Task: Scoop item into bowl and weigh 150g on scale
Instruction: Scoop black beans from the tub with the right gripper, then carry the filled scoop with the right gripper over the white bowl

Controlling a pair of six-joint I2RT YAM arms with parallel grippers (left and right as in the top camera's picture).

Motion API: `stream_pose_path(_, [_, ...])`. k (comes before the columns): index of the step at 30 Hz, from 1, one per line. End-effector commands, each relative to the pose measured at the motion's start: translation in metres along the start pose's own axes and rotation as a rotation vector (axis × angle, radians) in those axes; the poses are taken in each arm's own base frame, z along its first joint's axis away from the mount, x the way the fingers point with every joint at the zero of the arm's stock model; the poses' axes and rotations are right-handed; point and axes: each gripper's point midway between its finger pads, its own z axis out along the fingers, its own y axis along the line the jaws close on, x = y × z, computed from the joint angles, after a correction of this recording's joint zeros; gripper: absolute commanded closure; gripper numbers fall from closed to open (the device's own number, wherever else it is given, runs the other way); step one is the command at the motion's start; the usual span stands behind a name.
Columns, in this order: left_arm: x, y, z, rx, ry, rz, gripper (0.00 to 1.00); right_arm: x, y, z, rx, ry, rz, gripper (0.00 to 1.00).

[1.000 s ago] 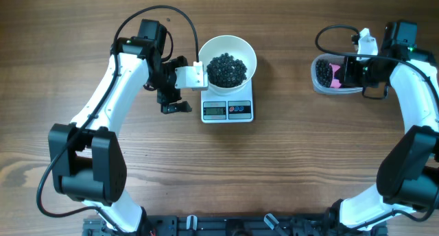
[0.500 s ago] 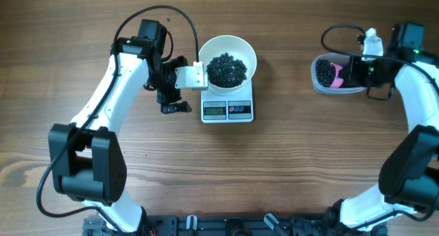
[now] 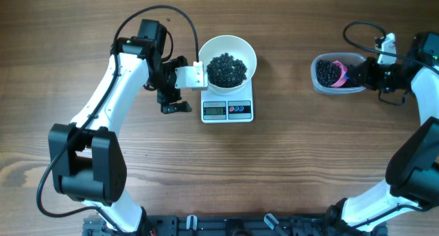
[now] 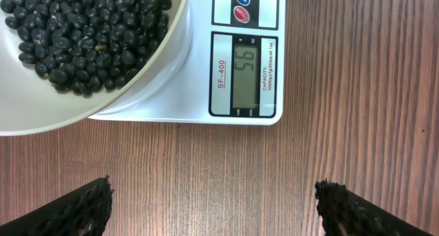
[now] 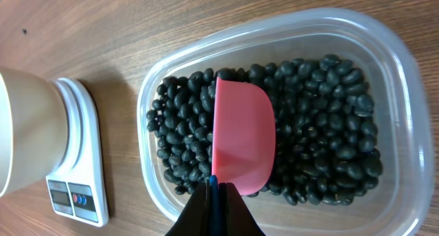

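1. Overhead: brown wood-grain tabletop (image 3: pixel 288 167) fills frame; round glossy white bowl (image 3: pixel 240 47) of tiny black beans (image 3: pixel 226 69) sits on small white rectangular scale (image 3: pixel 228 110), left gripper (image 3: pixel 186 92) just beside.
2. Left wrist: jaws wide apart, only bare wood between.
3. Right wrist: right gripper (image 5: pixel 212 195) clamped on small pink plastic scoop (image 5: pixel 240 136), above more beans in clear plastic tub (image 5: pixel 405 126).

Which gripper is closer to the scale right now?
Left. The left gripper hangs open just beside the scale, on its left side. The right gripper is far off to the scale's right, shut on the pink scoop in the clear tub.
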Motion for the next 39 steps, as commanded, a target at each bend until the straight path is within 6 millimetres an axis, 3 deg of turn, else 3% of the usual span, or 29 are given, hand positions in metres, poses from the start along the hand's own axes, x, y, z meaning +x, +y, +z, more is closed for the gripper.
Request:
stream_pose_path(1, [-0.006,-0.001,0.001,0.009,-0.026,-0.004,0.0,0.001,-0.017,0.001,-0.029,-0.007,0.097,0.96])
stream_pose_path(13, [-0.006,-0.001,0.001,0.008,-0.026,-0.004,0.0,-0.016,-0.009,-0.038,-0.325,-0.129,0.283,0.96])
stream_pose_path(26, [-0.006,-0.001,0.001,0.009,-0.026,-0.004,0.0,-0.016,-0.007,-0.039,-0.336,-0.131,0.276,0.96])
stream_pose_path(29, [-0.006,-0.001,0.001,0.009,-0.026,-0.004,0.0,-0.025,0.014,-0.049,-0.473,-0.173,0.215,0.96])
stream_pose_path(34, [-0.006,-0.001,0.001,0.009,-0.026,-0.004,0.0,-0.031,0.032,-0.058,-0.583,-0.193,0.189,0.96])
stream_pose_path(39, [-0.006,-0.001,0.001,0.009,-0.026,-0.004,0.0,-0.032,0.068,-0.037,-0.621,-0.121,0.166,0.96])
